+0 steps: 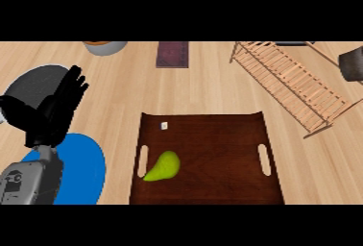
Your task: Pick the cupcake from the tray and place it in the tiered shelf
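Wooden counter [212,86], dark tray [212,158] dead centre, slatted tiered shelf [291,84] far right, left hand [60,108] resting at the left edge, fingers straight up, green fruit [163,166] on the tray's left, and the cupcake [164,125], a tiny white speck, near its far-left corner.

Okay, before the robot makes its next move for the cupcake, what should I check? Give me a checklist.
1. Cupcake found: cannot tell; the tray holds only a small white thing and a green fruit.
2. Free left hand: ok, open, holding nothing, at the view's left.
3. Sight of right hand: not ok, out of view.
4. Sight of shelf: ok, upper right, beyond the tray.
5. Room on shelf: ok, nothing shows on it.
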